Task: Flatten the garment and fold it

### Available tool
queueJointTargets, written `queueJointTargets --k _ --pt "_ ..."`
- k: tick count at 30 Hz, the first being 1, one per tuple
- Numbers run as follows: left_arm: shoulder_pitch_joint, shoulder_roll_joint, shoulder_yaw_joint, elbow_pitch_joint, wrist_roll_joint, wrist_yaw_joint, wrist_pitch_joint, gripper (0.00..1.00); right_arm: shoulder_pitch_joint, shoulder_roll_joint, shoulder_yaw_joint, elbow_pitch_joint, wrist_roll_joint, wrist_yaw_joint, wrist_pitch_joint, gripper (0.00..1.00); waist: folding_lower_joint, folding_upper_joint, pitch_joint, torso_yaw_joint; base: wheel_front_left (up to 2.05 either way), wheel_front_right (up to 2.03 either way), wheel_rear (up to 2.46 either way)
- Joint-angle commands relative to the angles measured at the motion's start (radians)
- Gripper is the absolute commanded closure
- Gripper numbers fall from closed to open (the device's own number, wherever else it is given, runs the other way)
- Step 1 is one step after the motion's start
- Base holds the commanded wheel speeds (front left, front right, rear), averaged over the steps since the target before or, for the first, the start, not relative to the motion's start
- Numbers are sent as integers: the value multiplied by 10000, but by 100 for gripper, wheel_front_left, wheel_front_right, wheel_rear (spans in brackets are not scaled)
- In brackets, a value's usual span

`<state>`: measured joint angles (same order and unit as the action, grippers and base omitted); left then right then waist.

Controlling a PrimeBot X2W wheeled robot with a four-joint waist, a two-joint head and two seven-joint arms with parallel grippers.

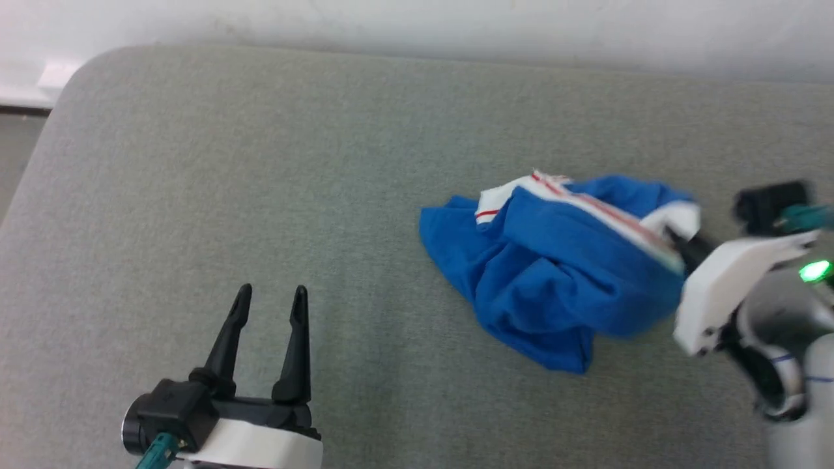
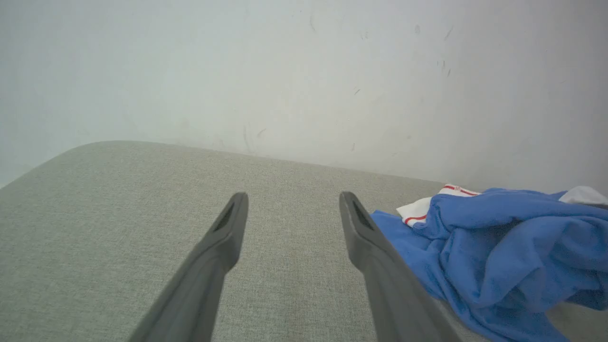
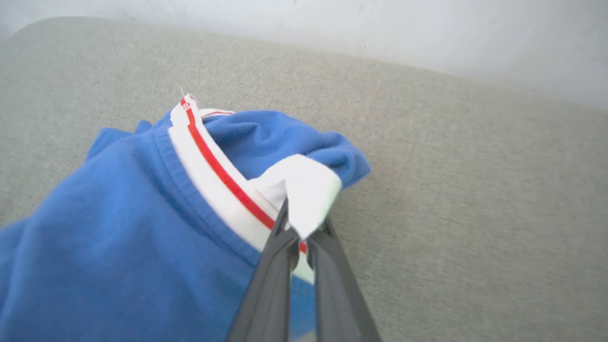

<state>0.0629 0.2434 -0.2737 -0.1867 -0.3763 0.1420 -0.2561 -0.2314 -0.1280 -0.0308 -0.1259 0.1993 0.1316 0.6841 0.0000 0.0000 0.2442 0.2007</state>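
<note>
Pressed together at the bottom centre of the right wrist view, the right gripper (image 3: pixel 304 230) is seen pinching a white fold of cloth (image 3: pixel 311 187) just beside the red-and-white striped trim (image 3: pixel 213 171) of the garment (image 3: pixel 109 237). Only a thin fold of soft jersey is caught at the very tip of the claw, so a slip is to be feared. The pinched edge is judged best lifted and drawn away slowly, so that the bunched layers are let fall open rather than dragged as one lump.

At the lower left of the head view, the left gripper (image 1: pixel 272 293) is held spread wide, with nothing between its jaws, well apart from the cloth. A second hold by it, taken on an opposite edge at the left of the heap, is judged to be called for, so that the cloth can be stretched between two points.

Further up, at the centre right of that frame, the garment is shown as a crumpled royal-blue heap, its pinched end at the right edge. No print can be made out among the folds. Flattening is judged barely begun, and no fold has been made. Beneath it a grey-green upholstered surface (image 1: pixel 260 163) is spread across most of the frame, with room to the left of the heap where the cloth could be laid out. Along the top edge, a pale wall (image 1: pixel 456 26) is seen.
</note>
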Motion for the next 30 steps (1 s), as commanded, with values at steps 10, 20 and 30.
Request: queueJointTargets --k 10,20,30 --pt "381 210 72 -175 5 21 99 0 1218 -169 -2803 -2479 -713 -9 -716 100 0 0 -901 -1221 0 0 0" --pt "344 330 -75 -109 -35 -71 259 0 4582 765 -2612 -1417 -207 -9 -1726 0 0 0 -699 -1465 0 0 0" --pt "321 335 -205 43 -98 -112 294 0 3280 775 -2557 -2352 -72 -9 -1621 0 0 0 -869 -1361 0 0 0"
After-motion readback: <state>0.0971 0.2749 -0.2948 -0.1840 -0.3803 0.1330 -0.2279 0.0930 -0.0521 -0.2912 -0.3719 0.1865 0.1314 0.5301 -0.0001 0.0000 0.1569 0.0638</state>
